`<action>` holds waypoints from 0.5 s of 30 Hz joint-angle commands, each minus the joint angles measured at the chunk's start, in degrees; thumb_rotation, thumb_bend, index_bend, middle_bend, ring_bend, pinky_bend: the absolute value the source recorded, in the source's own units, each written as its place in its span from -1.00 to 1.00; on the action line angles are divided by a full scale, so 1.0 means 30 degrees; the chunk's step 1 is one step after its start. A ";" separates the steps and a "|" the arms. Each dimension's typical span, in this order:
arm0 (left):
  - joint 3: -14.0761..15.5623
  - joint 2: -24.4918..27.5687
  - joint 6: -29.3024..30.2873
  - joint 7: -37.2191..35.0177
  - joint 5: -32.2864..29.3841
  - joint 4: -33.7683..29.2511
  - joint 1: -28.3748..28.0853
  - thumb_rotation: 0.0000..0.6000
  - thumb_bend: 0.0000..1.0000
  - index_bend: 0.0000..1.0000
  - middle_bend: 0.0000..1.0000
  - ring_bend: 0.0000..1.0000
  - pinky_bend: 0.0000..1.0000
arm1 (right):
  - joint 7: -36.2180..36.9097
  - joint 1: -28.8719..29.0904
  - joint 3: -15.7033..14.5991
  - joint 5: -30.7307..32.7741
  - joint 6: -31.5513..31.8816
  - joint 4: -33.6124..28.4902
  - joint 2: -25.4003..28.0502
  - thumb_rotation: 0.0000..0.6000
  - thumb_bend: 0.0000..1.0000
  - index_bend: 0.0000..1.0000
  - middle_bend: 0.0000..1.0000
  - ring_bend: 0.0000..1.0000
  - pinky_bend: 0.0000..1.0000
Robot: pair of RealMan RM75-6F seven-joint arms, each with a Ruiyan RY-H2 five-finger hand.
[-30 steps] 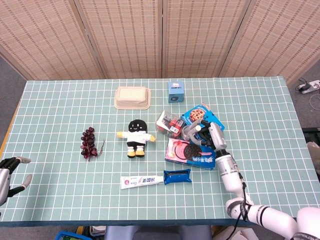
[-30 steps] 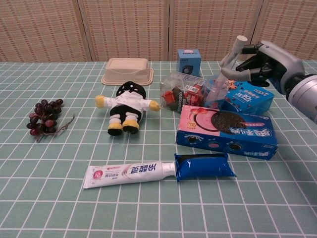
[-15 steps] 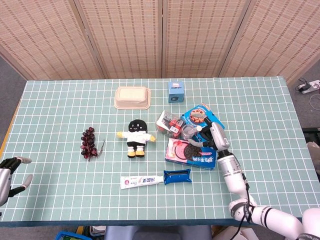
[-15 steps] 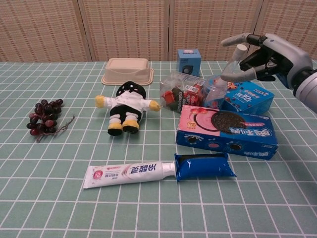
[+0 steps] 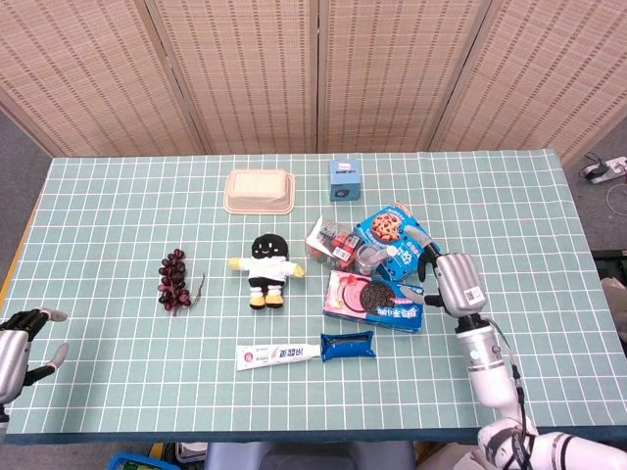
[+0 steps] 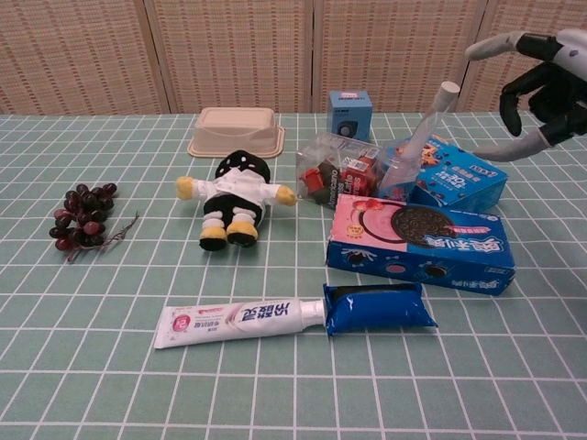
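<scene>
At the far left edge of the tabletop (image 5: 118, 196), the left hand (image 5: 18, 341) hovers near the front corner, its fingers apart and holding nothing. The nearest thing to it is a bunch of dark grapes (image 5: 174, 279), well apart to the right. Further right sits a beige lidded food container (image 5: 260, 190) near the back, then a plush doll (image 5: 265, 268) with black hair and a white shirt. In front of the doll lies a toothpaste tube (image 5: 279, 352), touching a dark blue pouch (image 5: 348, 345) at its right end. A small blue box (image 5: 344, 180) stands behind the cluster on the right.

That cluster holds a clear bag of red snack packets (image 6: 339, 171), a pink and blue Oreo box (image 5: 374, 299) and a blue cookie box (image 6: 451, 179) (its lid shows chocolate chip cookies). Leaning between them is a clear plastic bottle (image 6: 415, 147) with a white cap, tilted towards the right. The right hand (image 6: 539, 87) hovers above and right of the bottle, apart from it, fingers spread and curved with nothing in them.
</scene>
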 commanded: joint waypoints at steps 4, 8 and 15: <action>0.0150 -0.0193 -0.0037 0.0619 0.0201 -0.0156 -0.0032 1.00 -0.35 -0.07 -0.22 -0.28 0.07 | -0.4657 -0.3073 -0.2211 -0.0074 0.2981 -0.3622 0.3184 1.00 -0.79 -0.65 -0.02 0.03 0.40; 0.0197 -0.0307 -0.0027 0.0978 0.0227 -0.0208 -0.0021 1.00 -0.36 -0.07 -0.22 -0.28 0.07 | -0.4501 -0.4178 -0.2848 -0.0696 0.4098 -0.3521 0.3733 1.00 -0.76 -0.52 -0.05 -0.08 0.26; 0.0168 -0.0538 0.0133 0.1235 0.0237 -0.0106 0.0020 1.00 -0.35 -0.06 -0.22 -0.28 0.07 | -0.3312 -0.5679 -0.3307 -0.1906 0.5871 -0.2407 0.3983 1.00 -0.73 -0.43 -0.05 -0.10 0.17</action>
